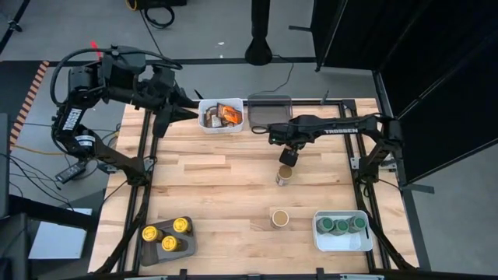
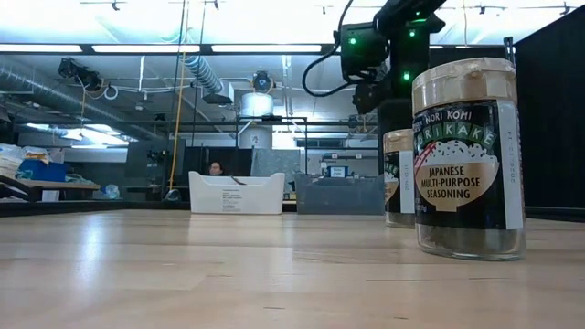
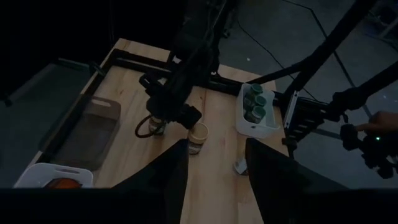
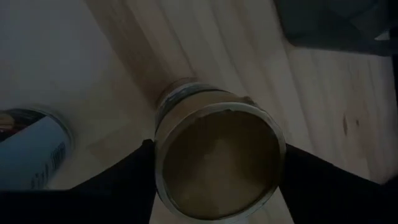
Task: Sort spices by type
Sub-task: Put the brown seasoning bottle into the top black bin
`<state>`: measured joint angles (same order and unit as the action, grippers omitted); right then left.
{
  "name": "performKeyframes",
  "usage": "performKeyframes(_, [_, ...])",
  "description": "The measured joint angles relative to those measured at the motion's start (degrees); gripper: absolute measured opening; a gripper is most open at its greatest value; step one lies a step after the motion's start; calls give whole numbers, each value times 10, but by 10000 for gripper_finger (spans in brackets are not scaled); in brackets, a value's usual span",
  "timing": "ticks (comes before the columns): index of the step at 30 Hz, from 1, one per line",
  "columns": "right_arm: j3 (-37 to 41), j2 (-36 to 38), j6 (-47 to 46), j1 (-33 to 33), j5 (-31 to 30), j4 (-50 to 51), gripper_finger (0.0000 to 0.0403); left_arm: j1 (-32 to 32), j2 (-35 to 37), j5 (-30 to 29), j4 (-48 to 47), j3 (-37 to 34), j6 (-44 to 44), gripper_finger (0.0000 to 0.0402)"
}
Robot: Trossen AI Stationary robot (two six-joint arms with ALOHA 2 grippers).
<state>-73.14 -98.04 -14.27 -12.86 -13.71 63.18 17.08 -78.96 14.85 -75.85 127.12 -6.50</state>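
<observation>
Two tan-lidded jars stand on their bases on the wooden table: one (image 1: 284, 176) mid-table, the other (image 1: 280, 218) nearer the near edge and big in the low view (image 2: 466, 155). My right gripper (image 1: 287, 156) hangs over the mid-table jar (image 4: 217, 158), pointing down and open, with a finger on either side of its lid. My left gripper (image 3: 214, 168) is open and holds nothing, up by the far left corner (image 1: 187, 111). Yellow-lidded jars (image 1: 167, 233) sit in a grey tray, green-lidded jars (image 1: 340, 226) in a white tray, and orange and brown packets (image 1: 222, 115) in a white tray at the far edge. My right gripper's fingers (image 4: 124, 183) come from above and stand close against the rim of the tan lid (image 4: 163, 163). I cannot tell whether they touch it. The jar (image 2: 398, 178) stands upright on the table.
An empty-looking grey tray (image 1: 270, 107) sits at the far edge beside the packet tray (image 1: 204, 124). A black frame runs round the table (image 1: 226, 167). Bare wood lies in the table's middle and left. A person sits in the room far behind (image 2: 215, 168).
</observation>
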Motion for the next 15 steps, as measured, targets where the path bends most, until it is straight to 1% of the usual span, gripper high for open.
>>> performKeyframes(3, [0,0,6,-4,12,0,284,0,0,0,-1,0,0,163])
performKeyframes(7, [0,0,7,-3,12,0,284,0,0,-10,-12,0,0,163])
performKeyframes(11, [-13,-3,13,2,17,10,284,0,0,-65,-21,0,3,163])
performKeyframes(13, [-33,-5,18,3,27,18,284,0,0,-93,-28,0,4,163])
performKeyframes(15, [-62,-3,22,4,24,23,284,0,0,-110,-33,0,6,163])
